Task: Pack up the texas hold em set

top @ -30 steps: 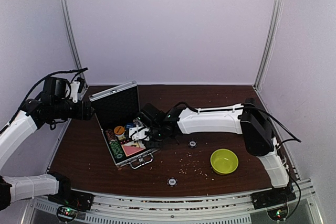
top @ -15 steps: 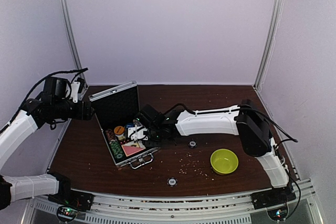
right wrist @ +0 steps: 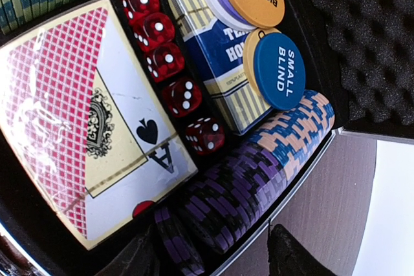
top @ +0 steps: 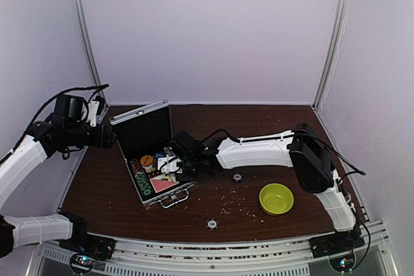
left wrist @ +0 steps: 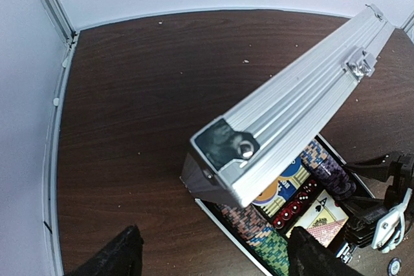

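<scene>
case [top: 154, 200] open, left side of tabletop. right gripper [right wrist: 213, 237] parted over purple chips [right wrist: 220, 185], holding nothing imo. lift straight up, don't clip row. left gripper [left wrist: 213, 244] wide, empty, by lid [left wrist: 291, 114].

Left arm [top: 26, 153] raised over the left edge of the surface [top: 272, 127], forearm level, left end effector [top: 111, 136] pointing right, fingers spread wide. Right arm [top: 259, 150] stretched leftward from the near right corner, right end effector [top: 169, 163] angled down, fingers parted.

ribbed aluminium case [left wrist: 291, 114], glossy dice [right wrist: 182, 97]
</scene>
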